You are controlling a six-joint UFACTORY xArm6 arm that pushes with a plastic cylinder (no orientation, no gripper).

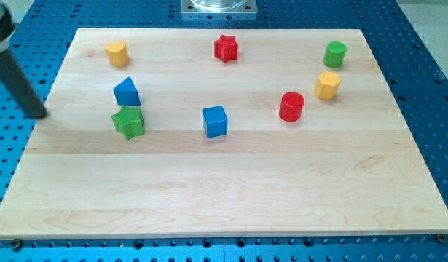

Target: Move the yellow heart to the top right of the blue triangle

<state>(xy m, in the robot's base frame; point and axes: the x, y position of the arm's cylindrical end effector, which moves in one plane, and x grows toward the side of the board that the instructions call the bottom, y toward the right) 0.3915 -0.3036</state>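
The yellow heart point(116, 52) sits near the board's top left corner. The blue triangle point(126, 92) lies below it and slightly to the right, touching the green star point(128, 121) just beneath. My tip point(40, 114) is at the left edge of the board, well left of the blue triangle and green star and below-left of the yellow heart. The rod slants up to the view's top left.
A red star point(226, 48) is at top centre. A blue cube point(215, 121) is in the middle. A red cylinder point(291, 106), a yellow hexagon point(327, 84) and a green cylinder point(335, 54) stand at the right. The wooden board point(231, 196) lies on a blue perforated table.
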